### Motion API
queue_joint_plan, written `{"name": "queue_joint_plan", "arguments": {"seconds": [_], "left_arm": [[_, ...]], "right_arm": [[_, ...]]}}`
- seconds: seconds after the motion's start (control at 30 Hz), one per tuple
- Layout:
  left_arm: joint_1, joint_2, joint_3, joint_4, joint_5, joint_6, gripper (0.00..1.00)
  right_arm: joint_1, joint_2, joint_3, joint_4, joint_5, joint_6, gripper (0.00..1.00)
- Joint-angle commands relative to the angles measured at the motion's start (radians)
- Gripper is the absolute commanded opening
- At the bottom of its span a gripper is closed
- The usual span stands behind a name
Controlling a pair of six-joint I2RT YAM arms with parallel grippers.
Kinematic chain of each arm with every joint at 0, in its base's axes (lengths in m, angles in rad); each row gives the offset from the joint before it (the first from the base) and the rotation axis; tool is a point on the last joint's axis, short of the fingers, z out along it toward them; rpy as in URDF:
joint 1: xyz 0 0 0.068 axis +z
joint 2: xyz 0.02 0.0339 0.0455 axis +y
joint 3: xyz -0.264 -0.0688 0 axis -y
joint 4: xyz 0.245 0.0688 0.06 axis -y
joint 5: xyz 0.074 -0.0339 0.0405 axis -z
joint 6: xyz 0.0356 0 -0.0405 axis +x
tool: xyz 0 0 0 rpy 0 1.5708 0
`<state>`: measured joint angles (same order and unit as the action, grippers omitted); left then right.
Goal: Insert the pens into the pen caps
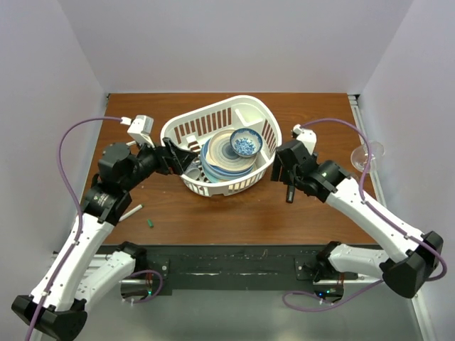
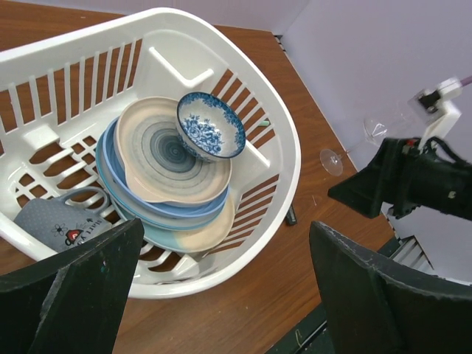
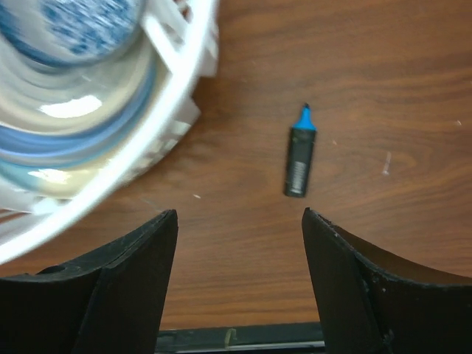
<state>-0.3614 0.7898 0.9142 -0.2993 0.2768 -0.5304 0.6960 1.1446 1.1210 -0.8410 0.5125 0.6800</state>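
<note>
A short black marker [image 3: 300, 164] with a bright blue tip lies flat on the brown table, just right of the white basket [image 3: 171, 110]. It also shows in the top view as the marker [image 1: 290, 192]. My right gripper [image 3: 240, 247] hovers open above the table, the marker a little ahead of its fingers, nothing between them. A thin white pen [image 1: 131, 212] and a tiny green pen cap [image 1: 151, 223] lie near the left arm, front left. My left gripper [image 2: 228, 269] stands wide open at the basket's [image 1: 186, 186] left side, empty.
The basket holds stacked plates [image 2: 166, 166], a blue patterned bowl [image 2: 210, 125] and a grey mug [image 2: 63, 221]. A wine glass [image 1: 367, 153] stands at the table's right edge. Purple walls enclose the table on three sides.
</note>
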Motion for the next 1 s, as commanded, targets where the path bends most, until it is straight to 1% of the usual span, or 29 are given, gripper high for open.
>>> {"name": "queue_joint_plan", "arguments": {"seconds": [0.0,0.03,0.07,0.1,0.17,0.2,0.27,0.43,0.67,0.83,0.97], "left_arm": [[0.003,-0.023,0.061,-0.041,-0.04,0.036,1.0],[0.002,-0.03,0.06,-0.043,-0.047,0.041,1.0],[0.002,-0.035,0.06,-0.047,-0.051,0.041,1.0],[0.002,-0.04,0.058,-0.047,-0.054,0.041,1.0],[0.002,-0.047,0.055,-0.044,-0.053,0.041,1.0],[0.002,-0.049,0.057,-0.043,-0.05,0.041,1.0],[0.002,-0.047,0.066,-0.049,-0.047,0.044,1.0],[0.002,-0.041,0.091,-0.066,-0.05,0.055,0.99],[0.002,-0.054,0.094,-0.07,-0.056,0.056,0.99],[0.002,-0.055,0.12,-0.075,-0.028,0.04,0.99],[0.002,-0.066,0.132,-0.078,-0.045,0.041,0.99]], "right_arm": [[-0.122,-0.045,-0.125,0.011,-0.067,0.016,0.65],[-0.153,-0.049,-0.182,0.051,-0.115,0.015,0.64],[-0.203,-0.052,-0.205,0.071,-0.132,0.013,0.61],[-0.223,-0.054,-0.237,0.088,-0.14,0.012,0.6],[-0.248,-0.04,-0.256,0.129,-0.125,-0.002,0.58],[-0.256,-0.013,-0.262,0.14,-0.121,-0.005,0.55],[-0.268,0.012,-0.273,0.18,-0.124,-0.011,0.53],[-0.282,0.067,-0.334,0.299,-0.14,0.004,0.5],[-0.285,0.148,-0.357,0.353,-0.149,0.0,0.48],[-0.288,0.182,-0.391,0.391,-0.147,0.003,0.47],[-0.286,0.214,-0.418,0.436,-0.161,0.004,0.46]]}}
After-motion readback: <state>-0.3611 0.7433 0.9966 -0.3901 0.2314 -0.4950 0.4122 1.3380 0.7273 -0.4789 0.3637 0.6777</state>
